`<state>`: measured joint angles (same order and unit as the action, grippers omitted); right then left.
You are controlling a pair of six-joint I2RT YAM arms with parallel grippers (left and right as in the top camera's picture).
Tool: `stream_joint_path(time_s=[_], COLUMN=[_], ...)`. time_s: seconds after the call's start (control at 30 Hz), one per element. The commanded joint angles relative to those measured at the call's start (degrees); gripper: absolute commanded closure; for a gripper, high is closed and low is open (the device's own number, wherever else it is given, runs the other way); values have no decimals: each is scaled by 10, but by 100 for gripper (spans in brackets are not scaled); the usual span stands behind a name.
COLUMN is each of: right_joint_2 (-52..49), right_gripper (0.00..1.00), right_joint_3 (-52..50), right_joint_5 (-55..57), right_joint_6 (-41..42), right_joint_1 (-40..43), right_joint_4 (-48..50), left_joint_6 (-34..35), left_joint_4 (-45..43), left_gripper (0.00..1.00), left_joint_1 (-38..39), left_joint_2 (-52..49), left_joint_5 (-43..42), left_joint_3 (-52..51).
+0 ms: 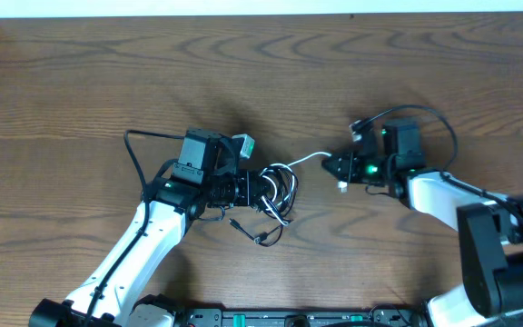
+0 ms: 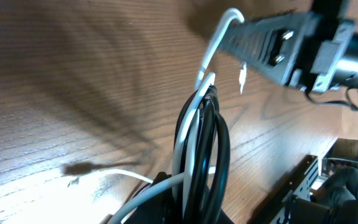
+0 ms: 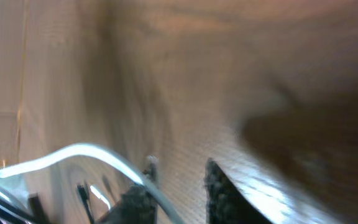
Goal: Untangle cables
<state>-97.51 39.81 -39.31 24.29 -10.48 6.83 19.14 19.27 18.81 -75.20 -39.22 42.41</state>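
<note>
Overhead, left gripper (image 1: 266,188) clamps the cables (image 1: 289,186); right wrist shows right gripper (image 3: 179,167) parted, white cable (image 3: 73,150) crossing 1 finger.

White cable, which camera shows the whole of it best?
Overhead: it shows the white cable running from the left gripper to the right gripper. The left wrist view shows its loop beside the black cable and the stretch up to the right gripper; the right wrist view, a blurred stretch by the fingers.
</note>
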Motion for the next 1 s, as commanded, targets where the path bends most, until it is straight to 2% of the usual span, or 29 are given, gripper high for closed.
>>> stream_joint_path(time_s=[0.0,0.17,0.5,0.7,0.97], right_joint_2=[49,96,100,100,100], right_gripper=[73,68,75,70,73], right_joint_3=[7,7,7,7,7], right_joint_5=[24,8,-118,-243,-289], right_joint_6=[-24,-23,-75,-103,-102], right_joint_1=[13,13,-17,-30,-31], right_joint_4=[0,-14,-64,-55,-56], left_joint_6=[-16,-20,-20,-20,-20], left_joint_4=[-3,-28,-77,-78,-78], left_gripper=[93,93,92,92,93], left_joint_1=[-4,-4,-4,-4,-4], left_joint_2=[10,10,10,9,9], left_joint_5=[-28,-61,-151,-154,-145], left_joint_3=[0,0,0,0,0])
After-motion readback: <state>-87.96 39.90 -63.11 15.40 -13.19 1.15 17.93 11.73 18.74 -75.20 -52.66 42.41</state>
